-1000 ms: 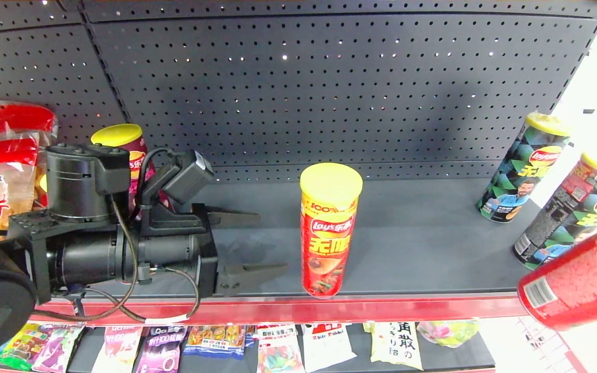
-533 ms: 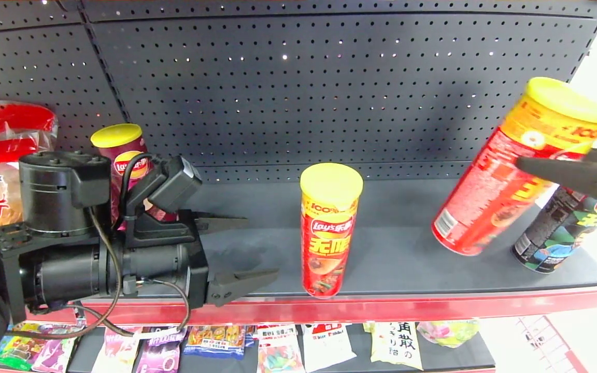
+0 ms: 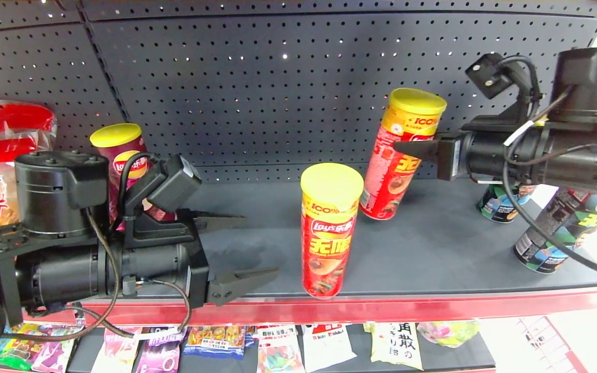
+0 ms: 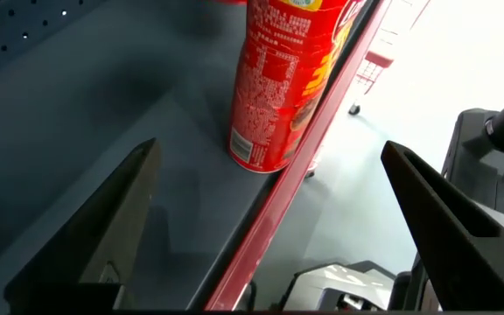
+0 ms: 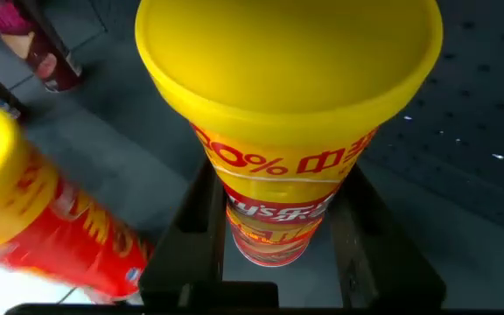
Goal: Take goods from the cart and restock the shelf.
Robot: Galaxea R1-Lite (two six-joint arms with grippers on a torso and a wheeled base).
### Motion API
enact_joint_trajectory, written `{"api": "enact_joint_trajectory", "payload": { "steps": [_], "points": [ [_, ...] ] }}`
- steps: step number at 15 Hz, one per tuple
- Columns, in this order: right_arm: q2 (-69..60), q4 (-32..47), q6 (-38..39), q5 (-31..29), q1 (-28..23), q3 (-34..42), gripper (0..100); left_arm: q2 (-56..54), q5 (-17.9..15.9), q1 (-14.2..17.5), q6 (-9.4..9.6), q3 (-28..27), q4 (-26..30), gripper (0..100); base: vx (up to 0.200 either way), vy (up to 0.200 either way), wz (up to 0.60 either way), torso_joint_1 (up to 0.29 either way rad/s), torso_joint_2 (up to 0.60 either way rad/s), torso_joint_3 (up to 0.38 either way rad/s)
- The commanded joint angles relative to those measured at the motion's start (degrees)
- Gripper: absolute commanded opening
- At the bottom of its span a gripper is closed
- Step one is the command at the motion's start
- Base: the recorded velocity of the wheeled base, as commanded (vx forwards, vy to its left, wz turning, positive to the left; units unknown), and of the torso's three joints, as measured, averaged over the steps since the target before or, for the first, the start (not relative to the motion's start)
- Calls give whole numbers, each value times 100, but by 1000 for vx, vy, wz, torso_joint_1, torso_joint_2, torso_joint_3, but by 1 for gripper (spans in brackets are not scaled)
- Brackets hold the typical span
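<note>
Grey shelf (image 3: 433, 248) mid-frame; right gripper (image 3: 406, 150) is clamping tilted can (image 3: 389, 181); left gripper (image 3: 260, 246) is gaping wide; righting can before release seems wise.

Two red cans: the standing red can (image 3: 331, 233) at centre and the tilted red can (image 3: 397, 166) to its upper right. Two maroon cans (image 3: 121, 155) at left. Two dark patterned cans at right: rear dark can (image 3: 498, 204) and front dark can (image 3: 583, 228). Snack packets (image 3: 278, 347) along the bottom edge overlap too much to count.
</note>
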Motion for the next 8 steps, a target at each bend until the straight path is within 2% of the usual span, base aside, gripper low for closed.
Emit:
{"api": "enact_joint_trajectory", "payload": {
  "steps": [1, 8],
  "points": [
    [659, -14, 3, 4, 209, -327, 0, -19, 14, -10, -1, -4, -3, 100, 0, 0, 0, 0, 0, 0],
    [1213, -5, -6, -49, 507, -837, 0, -19, 85, -1, -1, -4, -12, 100, 0, 0, 0, 0, 0, 0]
  ]
}}
